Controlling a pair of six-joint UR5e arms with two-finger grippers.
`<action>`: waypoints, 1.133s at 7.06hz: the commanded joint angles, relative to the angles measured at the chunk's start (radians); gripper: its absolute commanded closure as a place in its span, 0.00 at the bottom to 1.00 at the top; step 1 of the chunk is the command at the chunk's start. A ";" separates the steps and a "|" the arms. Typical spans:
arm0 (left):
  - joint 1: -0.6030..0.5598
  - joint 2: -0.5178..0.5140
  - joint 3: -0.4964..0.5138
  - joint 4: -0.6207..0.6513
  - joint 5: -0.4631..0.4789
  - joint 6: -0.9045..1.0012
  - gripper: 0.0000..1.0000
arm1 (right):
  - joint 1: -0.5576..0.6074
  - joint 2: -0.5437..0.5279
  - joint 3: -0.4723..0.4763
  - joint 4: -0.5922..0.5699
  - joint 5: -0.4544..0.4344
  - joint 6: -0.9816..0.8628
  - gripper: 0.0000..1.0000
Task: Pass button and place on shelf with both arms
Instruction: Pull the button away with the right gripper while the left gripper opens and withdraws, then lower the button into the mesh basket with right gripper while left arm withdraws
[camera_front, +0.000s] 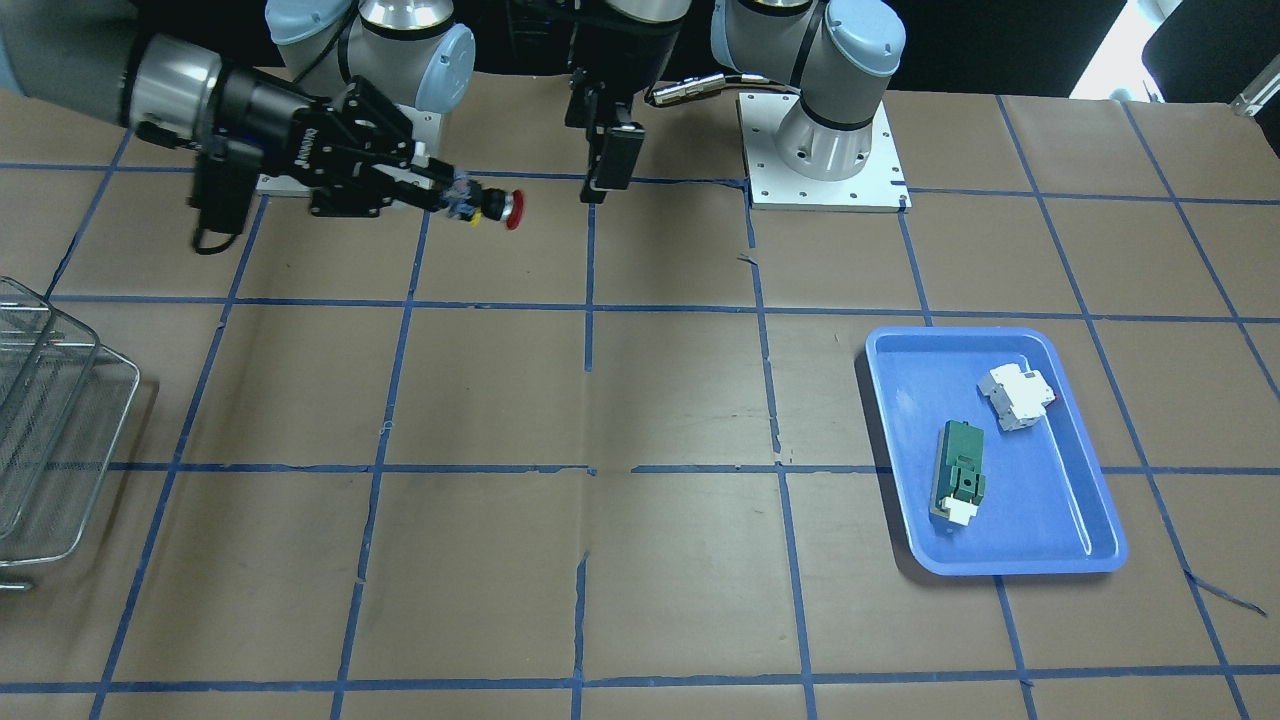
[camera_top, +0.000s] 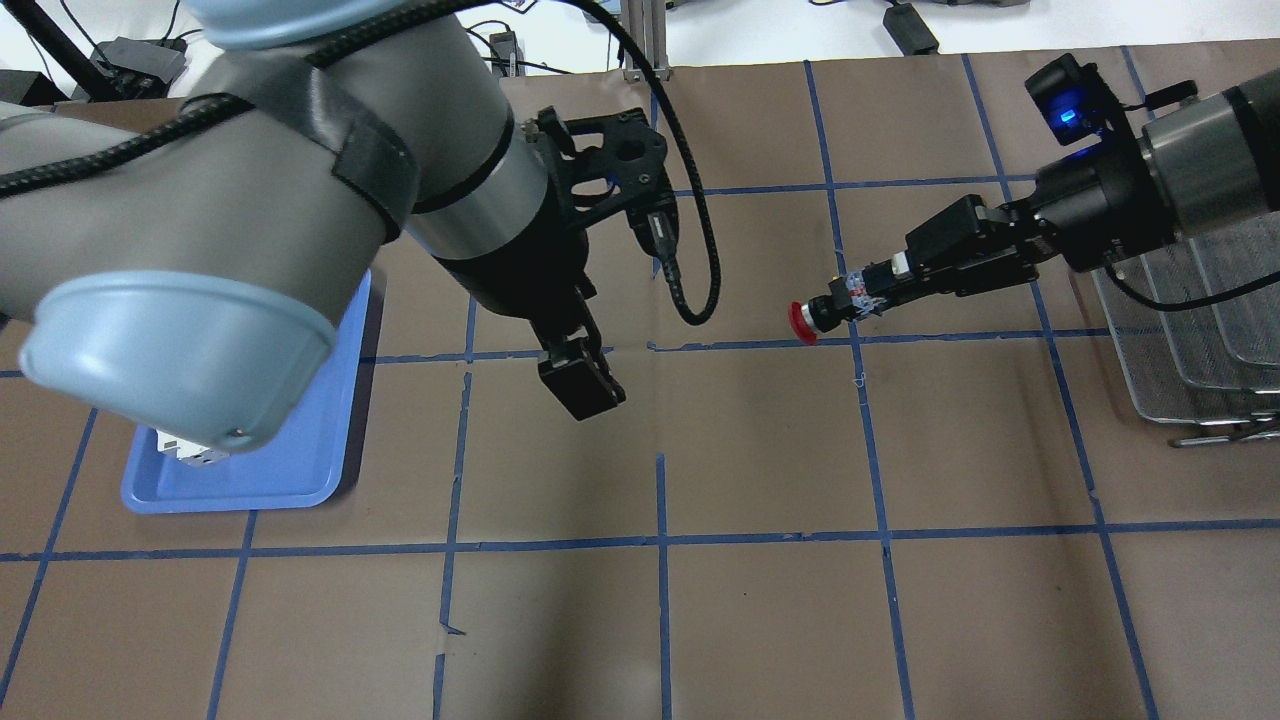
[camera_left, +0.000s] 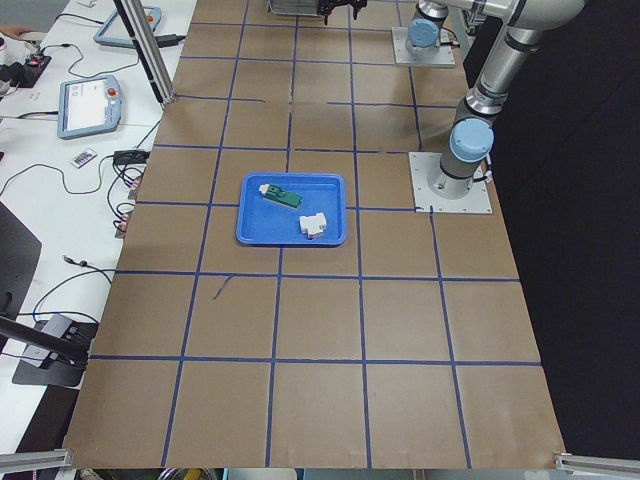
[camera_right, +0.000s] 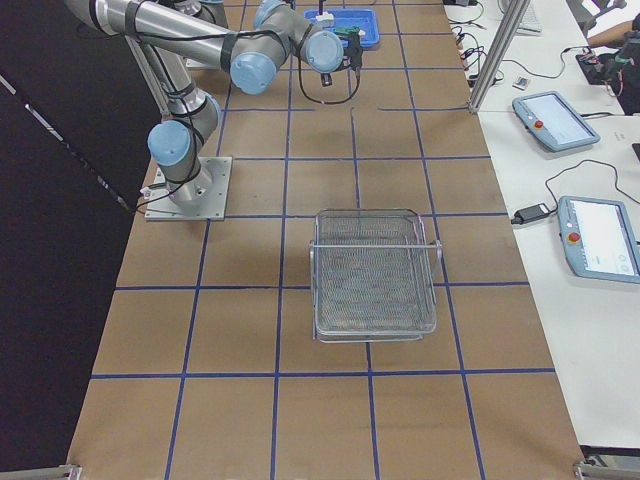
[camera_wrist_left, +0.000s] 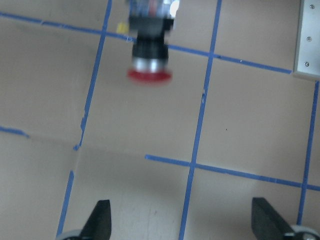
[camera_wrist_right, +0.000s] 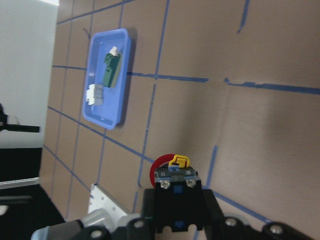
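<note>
silver wire-mesh shelf (camera_front: 70, 440) cut off, 9 o'clock, front view | red-capped black push-button (camera_wrist_left: 150, 55) blurred, 12 o'clock, left wrist view

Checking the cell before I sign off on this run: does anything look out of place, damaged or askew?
Nothing serious. The button sits squarely in the right gripper, clear of the table, and the shelf stands level. The only blemish is the paper cover, which is split along a seam near the table's middle.

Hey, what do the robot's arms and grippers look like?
Left arm and right arm are silver-grey tubes with light-blue joint caps. A black cable loops off the left wrist. Left gripper and right gripper are black, two-fingered; a blue light glows by the right one.
</note>
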 joint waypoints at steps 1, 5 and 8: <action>0.112 0.016 0.005 -0.045 0.004 -0.165 0.00 | -0.065 -0.004 -0.021 -0.261 -0.267 0.067 0.80; 0.175 0.071 0.027 -0.139 0.232 -0.484 0.00 | -0.065 0.160 -0.223 -0.414 -0.760 0.066 0.82; 0.360 0.041 0.103 -0.147 0.236 -0.610 0.00 | -0.198 0.266 -0.291 -0.426 -0.853 0.052 0.93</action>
